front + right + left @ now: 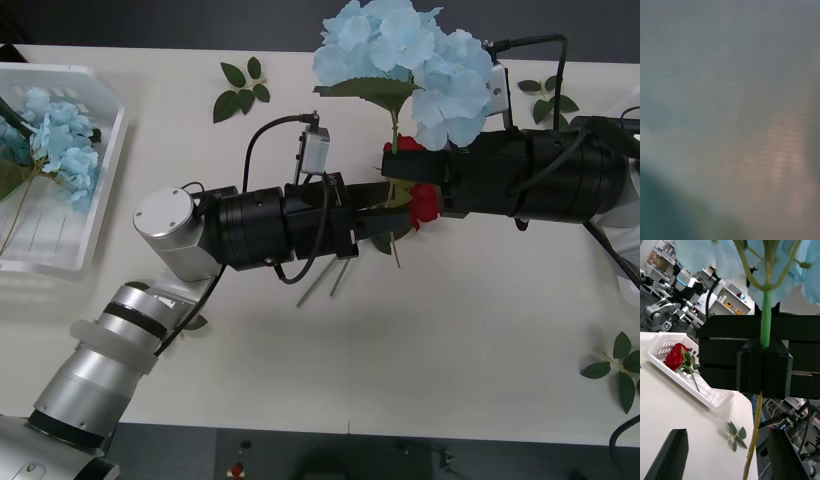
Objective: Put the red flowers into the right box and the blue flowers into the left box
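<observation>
My right gripper (402, 163) reaches in from the right and is shut on the green stem of a big blue flower (410, 60), holding it upright above the table's middle. The left wrist view shows that black right gripper (765, 365) clamped on the stem (766, 315). My left gripper (388, 218) is open just below it, and the stem's lower end hangs between its fingers (673, 453). A red flower (426, 205) peeks out under the right gripper. Another red flower (675, 356) lies in the right box (717, 401). More blue flowers (60, 150) lie in the left box (108, 150).
Loose green leaf sprigs lie at the table's back centre (242, 90), back right (548, 98) and front right (620, 370); one (735, 433) sits near the right box. Two thin stems (325, 282) stick out under the left arm. Bare table stretches along the front.
</observation>
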Controlling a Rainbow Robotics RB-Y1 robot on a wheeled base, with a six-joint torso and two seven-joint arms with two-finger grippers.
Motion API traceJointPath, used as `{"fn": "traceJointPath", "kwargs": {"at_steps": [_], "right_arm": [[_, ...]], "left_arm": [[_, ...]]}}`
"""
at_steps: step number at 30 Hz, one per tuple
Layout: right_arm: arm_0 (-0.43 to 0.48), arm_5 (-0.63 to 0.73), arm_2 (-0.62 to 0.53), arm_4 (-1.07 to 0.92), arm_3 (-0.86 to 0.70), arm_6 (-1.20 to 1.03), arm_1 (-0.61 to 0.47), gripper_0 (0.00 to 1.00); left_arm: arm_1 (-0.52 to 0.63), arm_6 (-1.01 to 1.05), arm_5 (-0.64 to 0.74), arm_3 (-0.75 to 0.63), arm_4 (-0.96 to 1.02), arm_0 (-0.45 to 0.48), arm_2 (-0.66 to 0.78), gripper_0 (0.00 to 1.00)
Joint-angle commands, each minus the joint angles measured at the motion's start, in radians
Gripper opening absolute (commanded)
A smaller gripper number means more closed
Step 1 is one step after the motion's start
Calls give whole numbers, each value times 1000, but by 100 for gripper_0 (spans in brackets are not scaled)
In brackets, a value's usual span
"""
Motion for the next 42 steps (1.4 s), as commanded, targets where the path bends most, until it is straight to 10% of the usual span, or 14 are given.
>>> {"fn": "traceJointPath", "kwargs": {"at_steps": [1, 5, 19, 20, 22, 42], "right_arm": [[-25, -1, -2, -11, -19, -26, 12, 0], [-25, -1, -1, -11, -20, -26, 12, 0], [-25, -3, -2, -11, -20, -43, 12, 3], [-25, -3, -2, -11, -20, -46, 12, 52], [-25, -3, -2, -11, -20, -52, 12, 98], [-25, -3, -2, -10, -20, -75, 12, 100]], "left_arm": [[-8, 34, -14, -21, 3, -23, -16, 39], [-8, 34, -29, -21, 1, -23, -39, 1], [-7, 34, -77, -21, 1, -23, -59, 0], [-7, 34, -80, -21, 3, -23, -59, 0], [-7, 34, -80, -21, 4, -23, -55, 0], [308, 34, -55, -21, 197, -9, 174, 0]]}}
